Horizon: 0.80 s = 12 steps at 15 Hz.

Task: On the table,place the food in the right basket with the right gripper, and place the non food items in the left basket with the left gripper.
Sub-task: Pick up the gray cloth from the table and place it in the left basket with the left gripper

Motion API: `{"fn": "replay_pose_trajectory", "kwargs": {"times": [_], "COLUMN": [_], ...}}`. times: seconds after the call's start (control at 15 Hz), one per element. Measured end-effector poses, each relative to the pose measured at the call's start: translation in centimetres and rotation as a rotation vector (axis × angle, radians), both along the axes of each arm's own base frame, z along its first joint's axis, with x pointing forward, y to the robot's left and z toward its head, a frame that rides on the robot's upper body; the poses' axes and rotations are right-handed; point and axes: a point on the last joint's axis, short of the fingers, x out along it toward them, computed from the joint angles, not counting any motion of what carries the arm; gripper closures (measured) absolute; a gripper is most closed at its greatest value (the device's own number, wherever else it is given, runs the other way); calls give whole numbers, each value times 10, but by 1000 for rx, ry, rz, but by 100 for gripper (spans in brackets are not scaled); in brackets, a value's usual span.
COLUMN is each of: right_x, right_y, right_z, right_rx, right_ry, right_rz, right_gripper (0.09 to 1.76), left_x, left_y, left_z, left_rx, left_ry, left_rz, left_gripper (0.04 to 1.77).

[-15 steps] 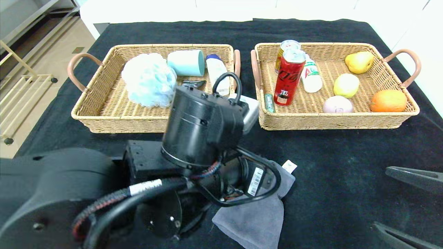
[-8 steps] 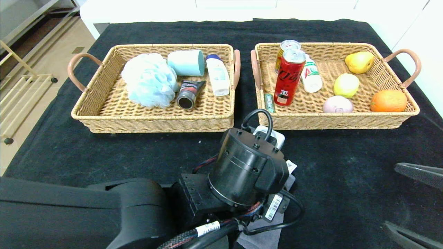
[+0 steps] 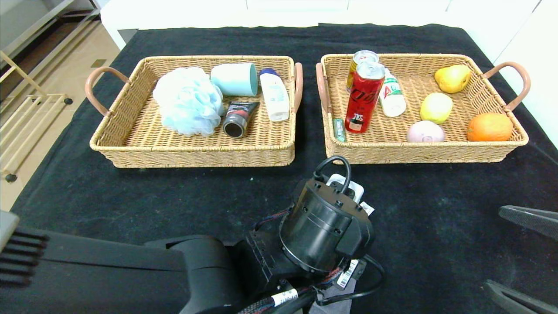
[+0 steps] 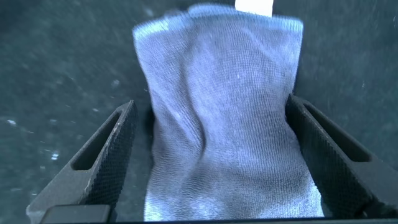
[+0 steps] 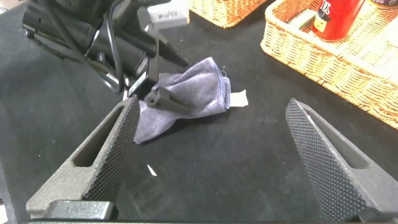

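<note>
Left wrist view: left gripper [image 4: 208,158] fingers [image 4: 102,165] spread wide, straddling the grey cloth [image 4: 224,118] on the black tabletop [image 3: 130,196], gripping nothing. Right gripper [image 5: 214,165] gapes empty, near right. A red can [image 3: 364,96] stands in the right basket [image 3: 436,152].

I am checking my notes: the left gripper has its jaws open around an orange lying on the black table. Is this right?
Not quite. In the left wrist view, the left gripper has its jaws open around a grey cloth on the black table. The orange lies in the right basket.
</note>
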Motion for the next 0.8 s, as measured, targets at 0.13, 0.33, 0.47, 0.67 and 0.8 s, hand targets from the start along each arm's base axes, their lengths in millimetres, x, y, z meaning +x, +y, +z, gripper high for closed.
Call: {"fn": "replay_pose_trajectory", "kwargs": {"times": [0.13,0.33,0.47,0.67,0.8], "right_x": [0,0,1,1,1], "right_y": [0,0,0,1,1], "right_z": [0,-1,-2,-2,-3], "right_rx": [-1,-4,-5,-6,-7], "right_ry": [1,6,9,11,12], "right_rz": [0,2,3,5,5], "right_gripper": [14,14,14,14,14], "left_x": [0,0,0,0,0], "left_y": [0,0,-1,-1,-1], "left_z": [-4,-10,-11,-13,-14], "left_rx": [-8,4,7,10,12], "left_ry": [17,29,32,36,38], "left_rz": [10,13,13,12,11], "left_gripper": [9,9,19,67,90]}}
